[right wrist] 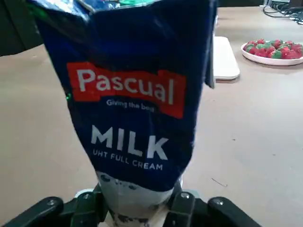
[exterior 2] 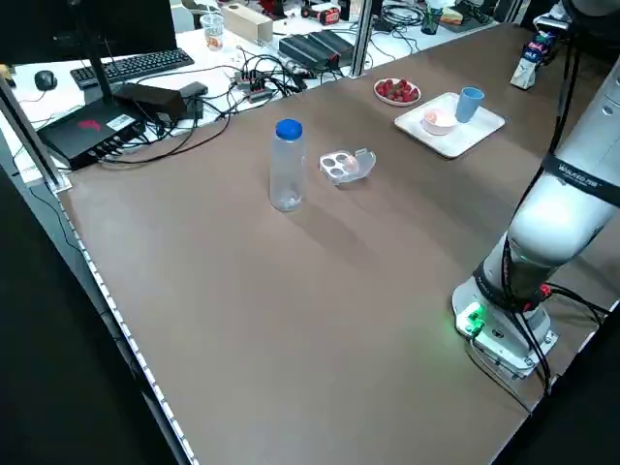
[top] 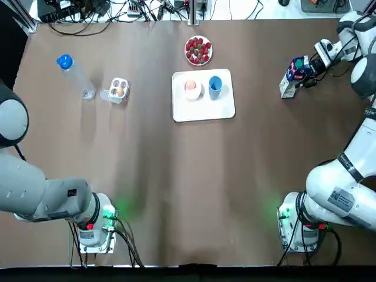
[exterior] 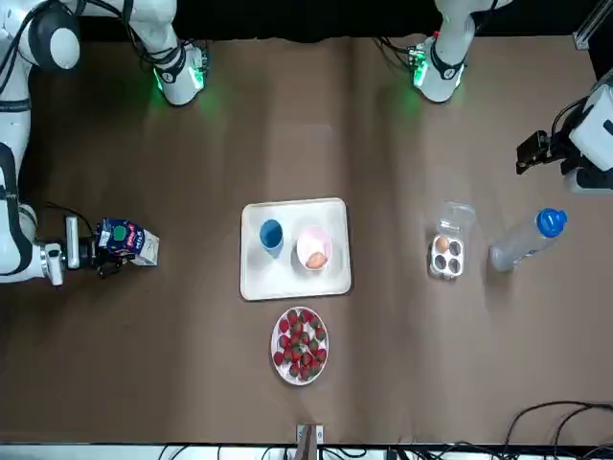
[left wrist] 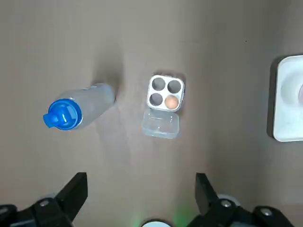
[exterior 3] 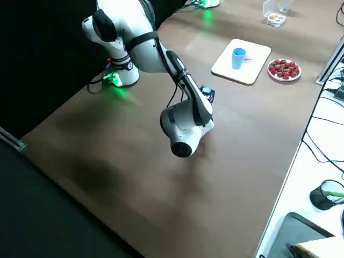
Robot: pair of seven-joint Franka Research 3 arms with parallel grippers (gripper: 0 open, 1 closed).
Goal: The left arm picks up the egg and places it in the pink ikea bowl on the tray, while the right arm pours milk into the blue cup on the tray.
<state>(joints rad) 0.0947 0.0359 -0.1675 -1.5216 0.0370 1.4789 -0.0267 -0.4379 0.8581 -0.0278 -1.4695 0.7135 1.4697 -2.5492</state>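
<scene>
Your right hand (top: 306, 71) is clamped on the creased dark-blue milk carton (right wrist: 132, 109) with its red Pascual band, on the tabletop (top: 147, 176) well apart from the tray (top: 223, 108), where the egg (top: 191, 86) sits in the pink bowl (top: 194, 94); your left hand (left wrist: 139, 194) hangs open.

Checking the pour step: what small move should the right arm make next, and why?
Probably lift the milk carton straight up. The right gripper is closed on its base while it stands on the table, the blue cup shows no milk, and an egg lies in the pink bowl. The left gripper hangs open above the egg carton.
</scene>
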